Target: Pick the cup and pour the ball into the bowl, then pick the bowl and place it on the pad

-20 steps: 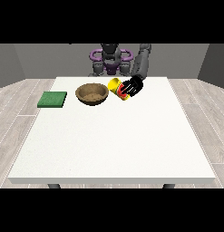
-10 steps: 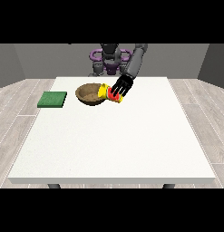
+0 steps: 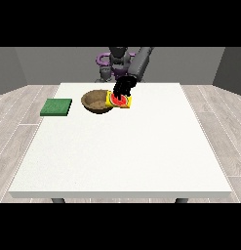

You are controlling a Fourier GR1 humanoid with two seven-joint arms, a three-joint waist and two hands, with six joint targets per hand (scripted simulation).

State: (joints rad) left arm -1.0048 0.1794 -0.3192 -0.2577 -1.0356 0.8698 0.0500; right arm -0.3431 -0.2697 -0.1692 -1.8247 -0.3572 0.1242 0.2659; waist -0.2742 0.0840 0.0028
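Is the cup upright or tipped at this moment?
Tipped. The cup leans toward the bowl, its red print visible, held by the hand at the view's right.

white table [image 3: 122, 146], brown bowl [image 3: 96, 102], green pad [image 3: 56, 107]

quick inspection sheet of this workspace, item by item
surface: white table, mostly bare
job's things: brown bowl at the far side; yellow and red cup tipped against the bowl's rim; green pad flat, apart from the bowl, at the view's left; ball not visible
clutter: nothing seen
hands: hand at the view's right curled round the cup; the other hand not in view
cables: nothing seen
surroundings: wooden plank floor, grey walls
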